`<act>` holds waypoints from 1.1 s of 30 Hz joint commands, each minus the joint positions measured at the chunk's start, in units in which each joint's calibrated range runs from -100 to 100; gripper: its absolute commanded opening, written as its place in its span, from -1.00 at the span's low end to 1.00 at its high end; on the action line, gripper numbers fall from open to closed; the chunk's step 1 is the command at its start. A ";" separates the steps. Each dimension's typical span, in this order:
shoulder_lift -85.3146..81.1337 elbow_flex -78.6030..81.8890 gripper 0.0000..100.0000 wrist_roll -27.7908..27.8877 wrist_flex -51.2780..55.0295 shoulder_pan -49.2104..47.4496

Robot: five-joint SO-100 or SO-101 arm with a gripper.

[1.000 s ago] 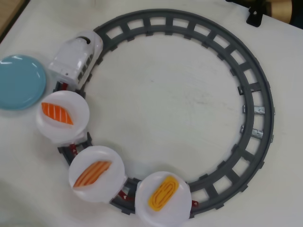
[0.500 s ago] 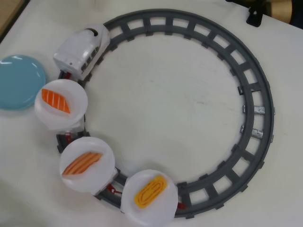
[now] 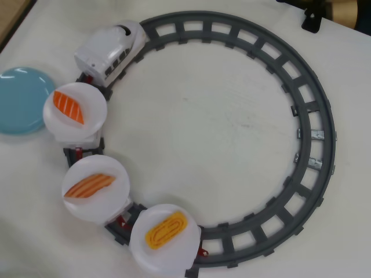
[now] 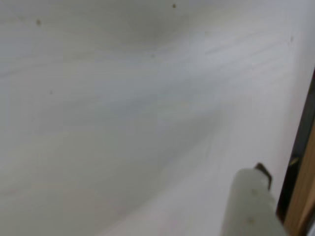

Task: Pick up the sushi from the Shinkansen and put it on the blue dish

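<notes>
The white Shinkansen (image 3: pixel 111 49) stands on the grey ring track (image 3: pixel 324 127) at the upper left of the overhead view and pulls three cars topped by white plates. The sushi (image 3: pixel 88 185), pale orange with light stripes, lies on the middle plate (image 3: pixel 98 208). The blue dish (image 3: pixel 20 99) lies empty on the table at the left edge, beside the first plate. The wrist view shows only bare white table and one white finger (image 4: pixel 248 204) of my gripper at the lower right. None of the task's things is near it. The gripper is not seen from overhead.
A brighter orange piece (image 3: pixel 68 107) lies on the first plate and a yellow egg piece (image 3: pixel 166 230) on the last. A dark part (image 3: pixel 313 20) sits at the overhead view's top right. The table's dark edge (image 4: pixel 300 162) runs down the right of the wrist view.
</notes>
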 commanded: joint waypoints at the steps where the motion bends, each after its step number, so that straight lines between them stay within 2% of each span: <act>1: 0.62 -2.44 -0.71 -0.25 -0.27 4.76; 7: 0.87 -11.55 -0.70 0.63 5.08 10.31; 13: 7.42 -22.10 -0.70 6.86 7.54 20.34; 25: 53.13 -58.98 -0.70 10.99 10.60 37.33; 33: 81.50 -90.36 -0.70 10.52 26.99 44.02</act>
